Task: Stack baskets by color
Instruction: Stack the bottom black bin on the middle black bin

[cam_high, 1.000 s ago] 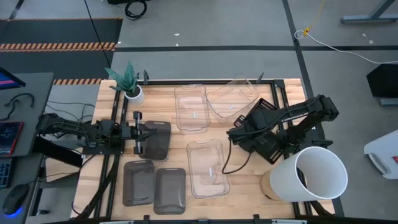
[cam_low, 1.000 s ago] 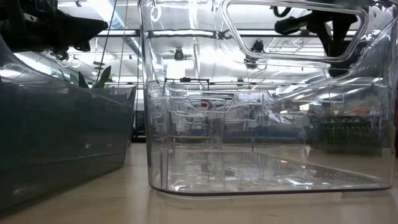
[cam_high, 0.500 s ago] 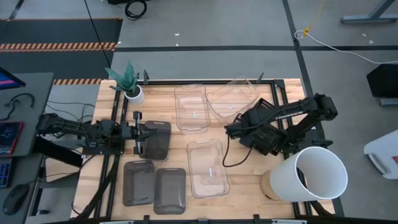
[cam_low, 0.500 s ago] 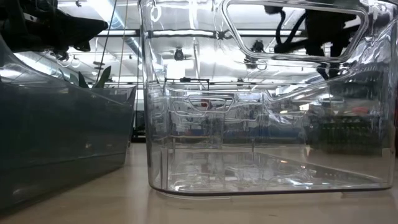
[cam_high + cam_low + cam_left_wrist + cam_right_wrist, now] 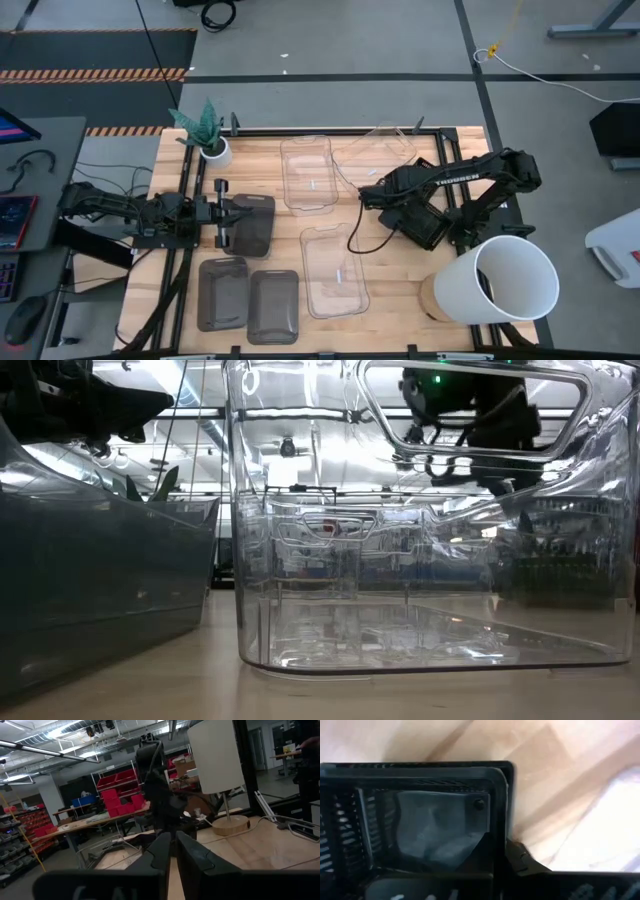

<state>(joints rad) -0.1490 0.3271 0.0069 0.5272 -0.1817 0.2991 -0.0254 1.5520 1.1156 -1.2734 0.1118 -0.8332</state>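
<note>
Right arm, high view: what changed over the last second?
The right gripper, shut, moved down toward the table; it holds a black perforated basket. The left gripper stayed over the smoky dark grey bin. The held basket moved.

Bare wood lies between the smoky baskets and clear basket; the white lamp shade blocks the right corner

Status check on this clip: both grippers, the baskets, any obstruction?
Left gripper over a smoky dark grey plastic basket, fingers nearly shut. Right gripper shut on a black perforated basket, lifted beside the clear transparent baskets. Big white cylindrical lamp shade crowds the right arm.
</note>
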